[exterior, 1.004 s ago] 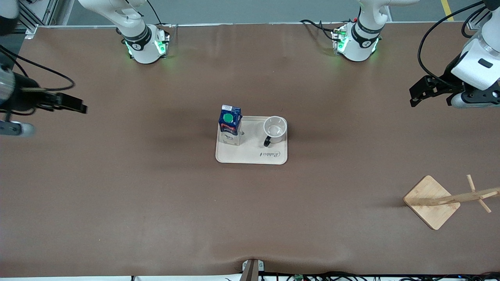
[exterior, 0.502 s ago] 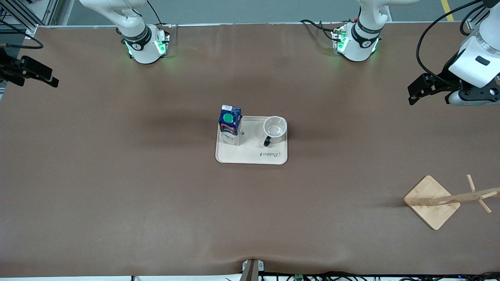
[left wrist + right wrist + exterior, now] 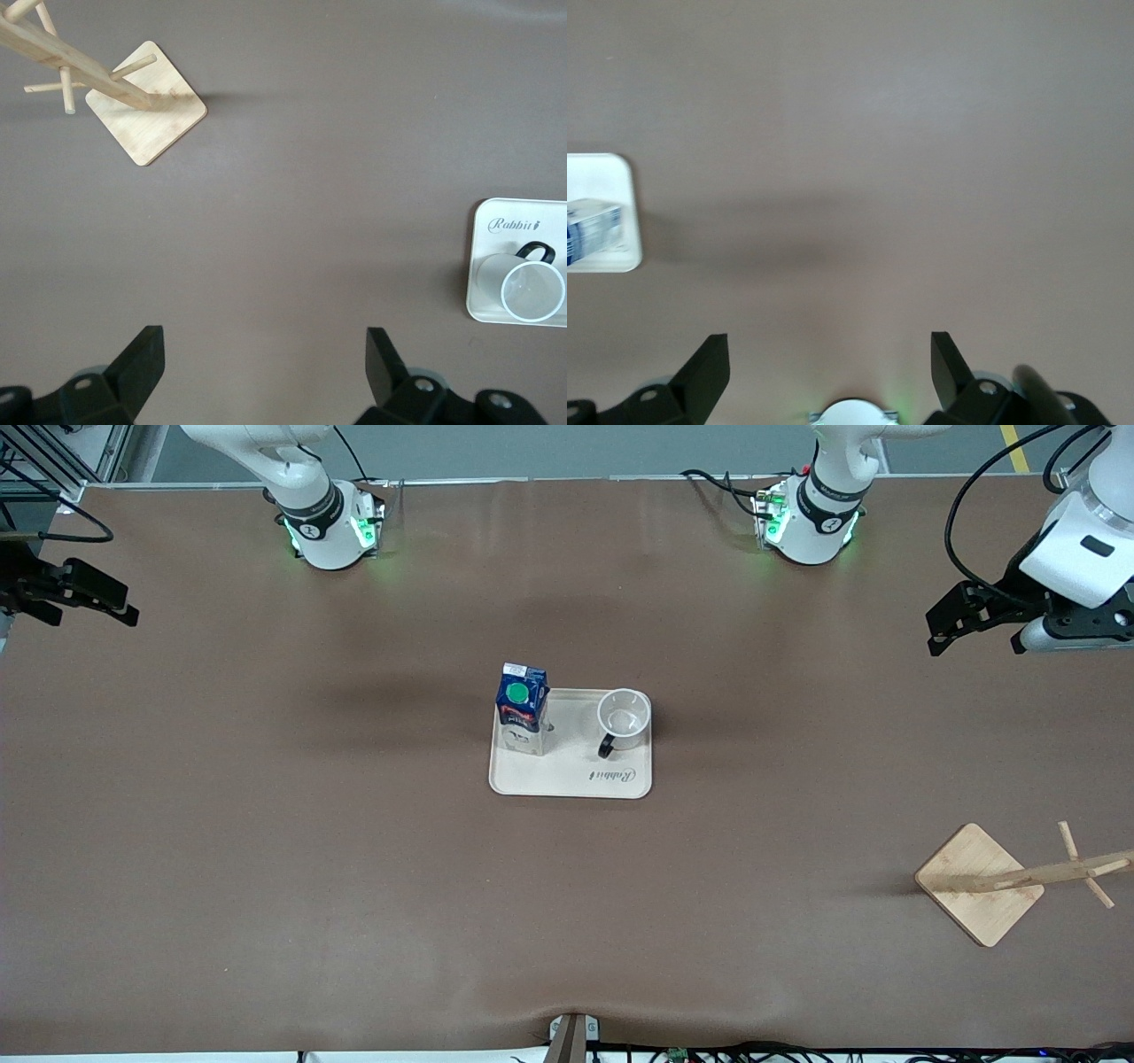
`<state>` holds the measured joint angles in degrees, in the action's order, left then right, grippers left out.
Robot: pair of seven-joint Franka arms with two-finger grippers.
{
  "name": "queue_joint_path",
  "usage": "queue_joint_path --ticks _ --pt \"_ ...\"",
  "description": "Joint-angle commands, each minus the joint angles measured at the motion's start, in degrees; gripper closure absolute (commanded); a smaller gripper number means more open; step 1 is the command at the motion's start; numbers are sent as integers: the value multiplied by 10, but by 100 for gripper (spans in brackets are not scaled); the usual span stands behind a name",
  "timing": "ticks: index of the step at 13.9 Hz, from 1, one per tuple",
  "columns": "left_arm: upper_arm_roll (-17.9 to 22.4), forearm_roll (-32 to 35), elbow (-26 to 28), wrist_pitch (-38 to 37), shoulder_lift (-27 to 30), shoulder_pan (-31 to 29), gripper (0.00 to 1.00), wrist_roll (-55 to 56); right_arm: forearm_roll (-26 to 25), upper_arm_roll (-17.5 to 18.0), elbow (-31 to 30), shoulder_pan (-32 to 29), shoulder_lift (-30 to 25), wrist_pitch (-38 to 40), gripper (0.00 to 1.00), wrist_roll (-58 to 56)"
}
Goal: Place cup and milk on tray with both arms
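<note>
Task appears complete: milk [image 3: 521, 708] and cup [image 3: 625, 718] stand on the tray [image 3: 567, 779]. Left claw [image 3: 948, 624] and right claw [image 3: 93, 598] are released, empty, at the table ends.

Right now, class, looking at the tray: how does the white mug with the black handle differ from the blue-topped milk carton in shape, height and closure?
The white mug with the black loop handle is round and squat; the blue-topped gable milk carton is boxy and stands taller. The mug is open at the top and looks empty; the carton is sealed by a round green cap. The mug has a handle; the carton has none. Both stand upright on the cream rectangular tray, apart from each other.
</note>
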<state>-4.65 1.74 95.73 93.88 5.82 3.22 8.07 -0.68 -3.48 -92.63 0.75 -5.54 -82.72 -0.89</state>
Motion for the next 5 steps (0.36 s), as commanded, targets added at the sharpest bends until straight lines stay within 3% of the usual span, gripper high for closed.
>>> queue_joint_path --ticks 1,5 --pt "3 -10 -29 -38 -6 0 0 -1 -24 7 -17 -3 -16 -5 0 -7" --pt "7 -9 -31 -41 -12 1 0 0 -18 8 -16 -1 -16 -1 0 -6"
